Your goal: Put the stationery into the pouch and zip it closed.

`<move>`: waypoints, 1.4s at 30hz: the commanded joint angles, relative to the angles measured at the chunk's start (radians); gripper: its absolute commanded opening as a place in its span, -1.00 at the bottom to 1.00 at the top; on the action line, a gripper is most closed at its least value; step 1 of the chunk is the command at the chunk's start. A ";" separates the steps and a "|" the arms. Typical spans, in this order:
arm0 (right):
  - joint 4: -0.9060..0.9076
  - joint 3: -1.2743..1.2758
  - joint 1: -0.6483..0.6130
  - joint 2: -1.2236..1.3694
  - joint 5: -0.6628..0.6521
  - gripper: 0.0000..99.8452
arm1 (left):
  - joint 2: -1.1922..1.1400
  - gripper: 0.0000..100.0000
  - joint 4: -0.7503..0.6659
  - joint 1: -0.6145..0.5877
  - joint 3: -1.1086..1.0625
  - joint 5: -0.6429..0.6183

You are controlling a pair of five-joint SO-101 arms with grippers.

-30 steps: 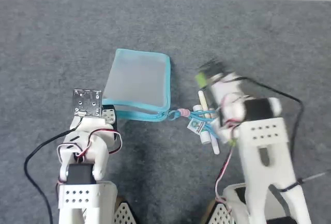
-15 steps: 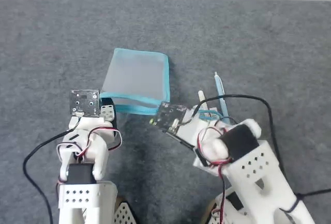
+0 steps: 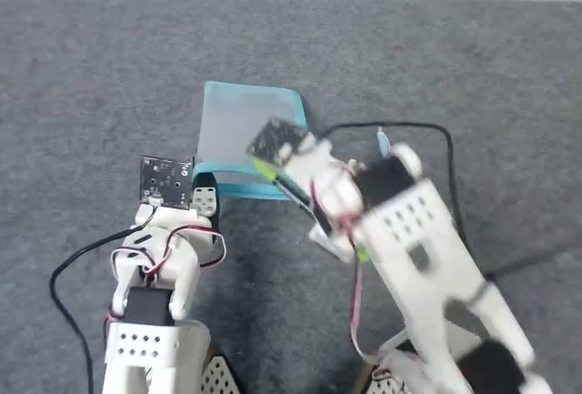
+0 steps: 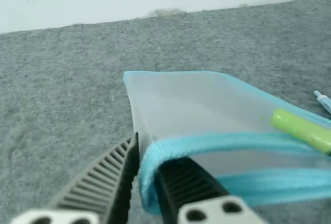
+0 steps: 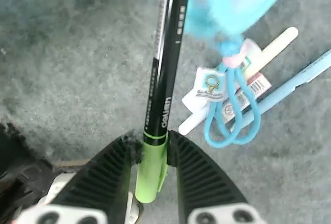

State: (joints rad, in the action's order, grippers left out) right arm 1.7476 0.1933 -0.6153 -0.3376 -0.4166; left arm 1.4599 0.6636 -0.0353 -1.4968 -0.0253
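left gripper (image 4: 147, 157) up close, jaws pinched tight on the pouch (image 4: 207, 105), right on its blue zip edge at the near corner. right gripper (image 5: 152, 144) clamped round the green end of a black pen (image 5: 163, 79), far tip up at the pouch mouth. just beside the zip's blue cord loop (image 5: 230, 120), a white pen (image 5: 274, 45) and a pale blue pen (image 5: 300, 76) lie on the grey mat (image 3: 91, 66).

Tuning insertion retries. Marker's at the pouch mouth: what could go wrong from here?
1. Left jaws pinch only one corner of the pouch rim; the marker could push it free.
2. Right jaws hold the marker at its tail end, so it may pivot.
3. The zip-pull loop lies across the white pen and may snag it.
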 commanded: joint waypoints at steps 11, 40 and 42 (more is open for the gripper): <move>0.044 -0.204 0.062 0.059 0.005 -0.99 | 0.012 -0.98 -0.008 -0.002 0.013 -0.023; 0.050 0.092 -0.186 -0.038 -0.072 -0.99 | 0.011 -0.98 -0.060 -0.055 0.013 -0.035; 0.050 0.117 -0.206 -0.048 -0.072 -0.99 | 0.011 -0.98 -0.060 -0.052 0.013 -0.035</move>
State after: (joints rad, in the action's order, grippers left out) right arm 1.7522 0.3038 -0.7871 -0.3222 -0.5086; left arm 1.4599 0.6483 -0.0951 -1.4968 -0.0606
